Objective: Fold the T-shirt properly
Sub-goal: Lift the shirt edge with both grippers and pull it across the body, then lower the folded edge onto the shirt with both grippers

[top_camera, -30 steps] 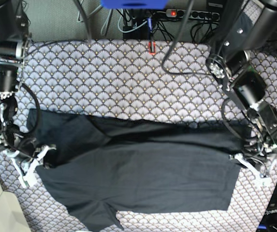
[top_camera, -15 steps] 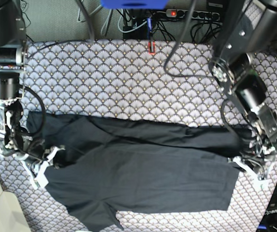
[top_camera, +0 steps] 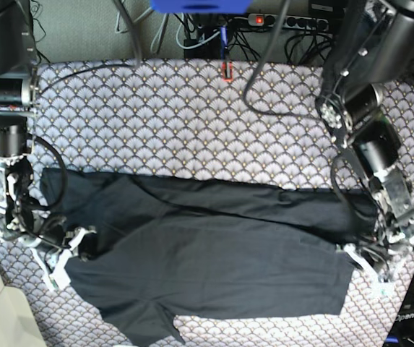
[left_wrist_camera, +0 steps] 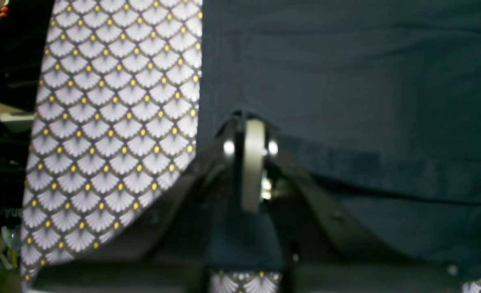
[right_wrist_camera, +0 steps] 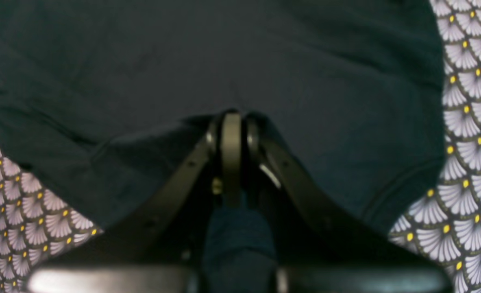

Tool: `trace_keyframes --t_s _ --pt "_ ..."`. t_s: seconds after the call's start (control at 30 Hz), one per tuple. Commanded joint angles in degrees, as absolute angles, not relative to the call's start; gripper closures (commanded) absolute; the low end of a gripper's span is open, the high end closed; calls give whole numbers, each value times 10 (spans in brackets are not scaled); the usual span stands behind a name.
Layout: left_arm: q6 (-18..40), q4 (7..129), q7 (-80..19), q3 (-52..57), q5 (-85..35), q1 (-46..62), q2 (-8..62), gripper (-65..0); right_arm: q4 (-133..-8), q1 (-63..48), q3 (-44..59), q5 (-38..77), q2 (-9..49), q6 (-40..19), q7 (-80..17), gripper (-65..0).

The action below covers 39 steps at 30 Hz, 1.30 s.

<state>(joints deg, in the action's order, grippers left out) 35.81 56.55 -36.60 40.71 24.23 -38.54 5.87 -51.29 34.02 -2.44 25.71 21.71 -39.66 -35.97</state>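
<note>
Both pinched grippers have dragged the T-shirt (top_camera: 214, 267) edges further forward

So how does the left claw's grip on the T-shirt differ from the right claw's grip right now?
The left claw pinches the T-shirt at its straight-edged end, on the base view's right; the right claw pinches the opposite end, beside a sleeve. In the wrist views, patterned tablecloth shows to the left of the left claw, but mostly to the right of the right claw. Both are shut on dark cloth, low over the table.
</note>
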Motion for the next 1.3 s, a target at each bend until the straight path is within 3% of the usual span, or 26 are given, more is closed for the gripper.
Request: trace_keyframes --t_s 0.0,0.27,0.53,0.77,1.27 --pt "356 577 -349 405 233 -415 66 0 -521 370 -22 263 224 -400 -345 0" --pt "356 577 -349 407 233 -406 68 0 -521 377 -17 173 188 -400 -342 0" --pt "356 581 -348 410 229 -365 68 0 -515 375 -20 170 185 -400 -313 0" --pt "356 575 -342 443 229 -362 85 0 -415 414 -21 170 186 -400 -272 0" --pt "356 544 -320 444 228 -364 99 0 -413 434 -21 133 174 -400 -270 0"
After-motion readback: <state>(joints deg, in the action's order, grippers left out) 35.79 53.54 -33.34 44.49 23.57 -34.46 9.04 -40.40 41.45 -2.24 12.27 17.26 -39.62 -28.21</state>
